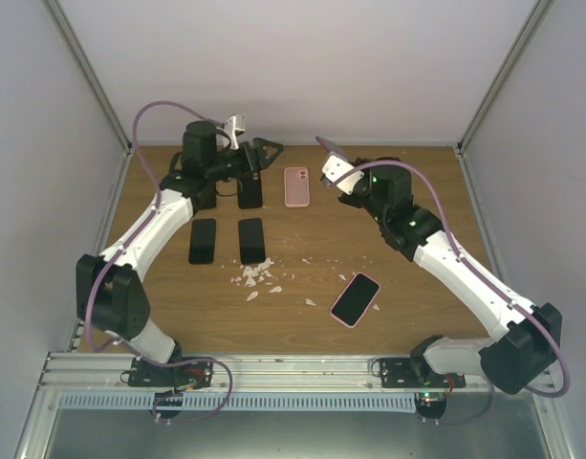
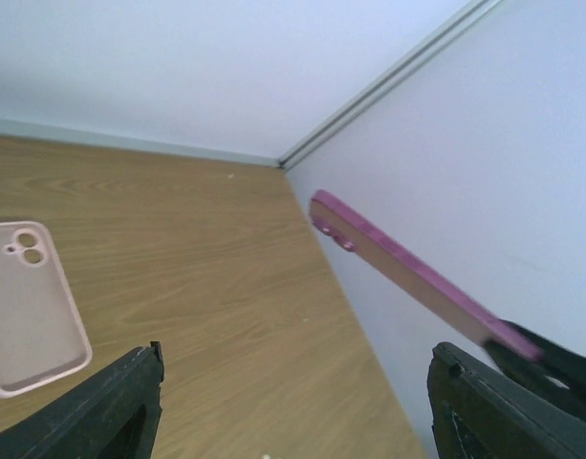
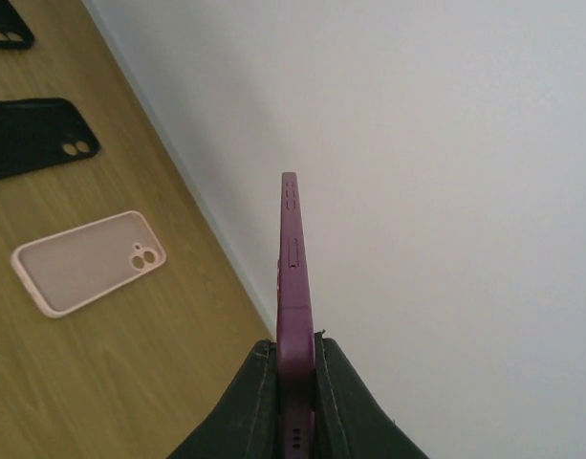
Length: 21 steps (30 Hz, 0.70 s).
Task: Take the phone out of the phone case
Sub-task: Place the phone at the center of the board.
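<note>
Your right gripper (image 3: pixel 295 346) was pressed onto the lower end of the purple phone (image 3: pixel 293 277), which you held edge-on and clear of the table (image 1: pixel 407 287). In the right wrist frame it stood up the middle against the white wall (image 3: pixel 445 191), its side button and small slots facing the camera; whether a case was on it could not be told. In the top view that phone sat in the upper middle of the frame, just right of centre, its free end tilted toward the upper left. Your left gripper (image 1: pixel 262 155) hung to the left of it, jaws spread wide and holding nothing. In the left wrist view its two black fingers (image 2: pixel 120 406) stood at the bottom corners with bare wood between them, and the purple phone slanted across the right half, camera bumps at its upper-left end. An empty pink case (image 1: pixel 296 186) lay flat on the table between the two grippers, touched by neither. Four black cases (image 1: pixel 203 240) or phones lay left of centre, one of them close under your left gripper. A phone (image 1: pixel 355 299) with a pink rim lay screen-up at the lower right of centre, well apart from both grippers, and white crumbs (image 1: pixel 259 277) were scattered just below the black cases or phones
</note>
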Each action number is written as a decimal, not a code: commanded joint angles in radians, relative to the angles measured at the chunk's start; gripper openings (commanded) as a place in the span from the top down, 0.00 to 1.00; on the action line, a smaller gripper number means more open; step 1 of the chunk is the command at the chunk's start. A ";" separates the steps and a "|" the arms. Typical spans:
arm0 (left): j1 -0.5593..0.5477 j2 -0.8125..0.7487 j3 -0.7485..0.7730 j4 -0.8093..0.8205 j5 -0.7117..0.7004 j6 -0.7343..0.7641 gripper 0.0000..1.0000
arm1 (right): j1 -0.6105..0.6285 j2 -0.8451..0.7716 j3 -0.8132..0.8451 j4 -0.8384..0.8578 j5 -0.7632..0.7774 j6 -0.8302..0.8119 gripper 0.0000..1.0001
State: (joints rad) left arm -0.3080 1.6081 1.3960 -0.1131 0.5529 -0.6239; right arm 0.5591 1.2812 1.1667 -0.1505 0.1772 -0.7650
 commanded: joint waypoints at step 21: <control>0.081 -0.106 -0.181 0.388 0.351 -0.422 0.26 | 0.221 -0.045 -0.292 0.780 0.201 -0.661 0.99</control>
State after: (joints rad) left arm -0.2138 1.5089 1.2186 0.1730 0.8631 -1.0016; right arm 0.7506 1.2327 0.8776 0.4374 0.3447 -1.3342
